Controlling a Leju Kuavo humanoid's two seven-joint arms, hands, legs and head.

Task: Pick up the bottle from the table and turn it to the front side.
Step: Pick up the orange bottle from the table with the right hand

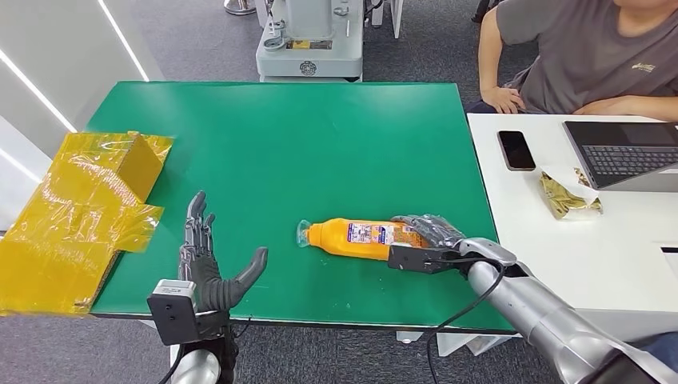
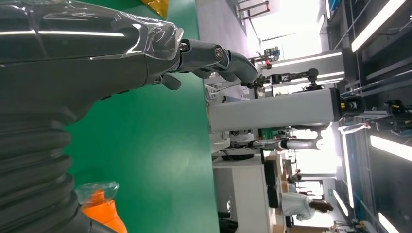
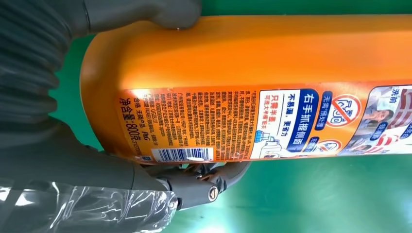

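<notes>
An orange bottle (image 1: 352, 238) with a clear cap lies on its side on the green table (image 1: 320, 136), cap pointing left. Its back label with small print and a barcode faces up (image 3: 218, 121). My right hand (image 1: 428, 240) grips the bottle's base end, thumb (image 3: 145, 12) on one side and fingers (image 3: 209, 182) curled round the other. My left hand (image 1: 208, 268) is raised above the table's front left, fingers spread, holding nothing. The left wrist view has that hand (image 2: 73, 73) over the green top and the bottle's cap end (image 2: 99, 204) close by.
Yellow film-wrapped boxes (image 1: 88, 200) lie at the table's left edge. A white table (image 1: 560, 264) adjoins on the right with a phone (image 1: 516, 150), a laptop (image 1: 628, 152) and a snack packet (image 1: 569, 196). A person (image 1: 592, 56) sits behind it. A grey machine (image 1: 310, 40) stands beyond the far edge.
</notes>
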